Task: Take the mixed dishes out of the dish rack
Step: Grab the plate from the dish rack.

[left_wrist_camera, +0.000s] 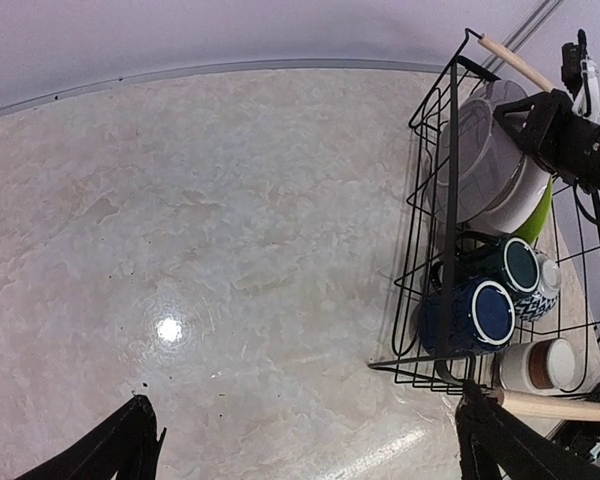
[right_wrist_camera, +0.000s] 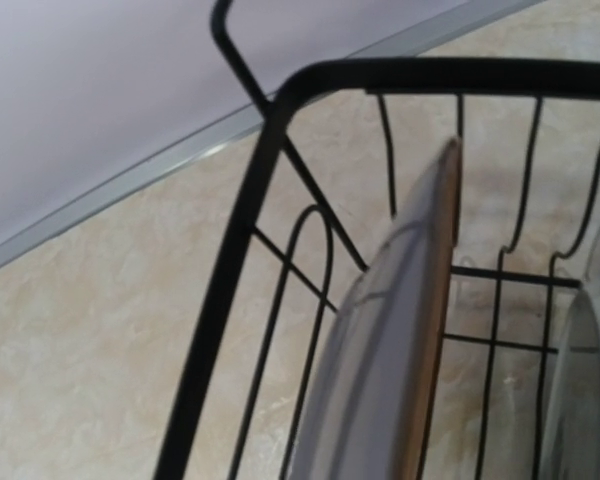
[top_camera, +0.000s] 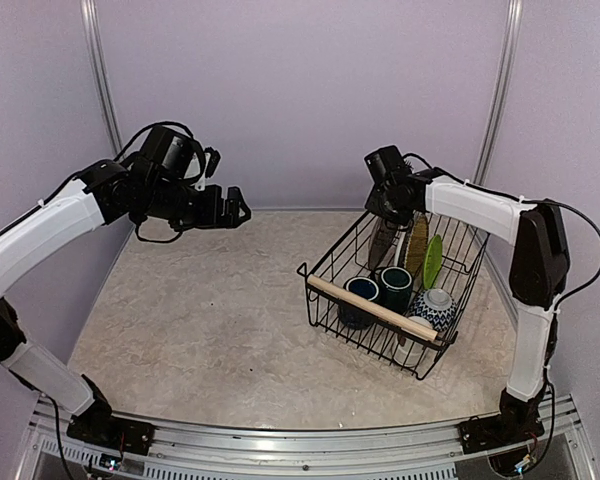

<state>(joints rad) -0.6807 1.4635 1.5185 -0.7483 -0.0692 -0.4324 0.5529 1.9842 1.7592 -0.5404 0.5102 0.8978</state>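
Note:
The dish rack (top_camera: 325,290) stands at the right, also in the left wrist view (left_wrist_camera: 420,250). In it stand a gray plate (top_camera: 383,246), a tan plate (top_camera: 415,250) and a lime green plate (top_camera: 433,262). Two dark mugs (top_camera: 360,296) (top_camera: 395,284) and a blue-white bowl (top_camera: 435,308) sit by the near wooden handle (top_camera: 370,308). My right gripper (top_camera: 384,218) is at the gray plate's top rim (left_wrist_camera: 480,150); its fingers are hidden in the right wrist view, where the plate's edge (right_wrist_camera: 400,340) fills the middle. My left gripper (top_camera: 230,205) is open and empty, high at the left.
The marble tabletop (top_camera: 200,300) stretches left of the rack. Pale walls close the back and sides. A pale cup with a brown-red inside (left_wrist_camera: 545,365) lies by the near handle (left_wrist_camera: 560,405). The left fingertips (left_wrist_camera: 110,450) hang well above the table.

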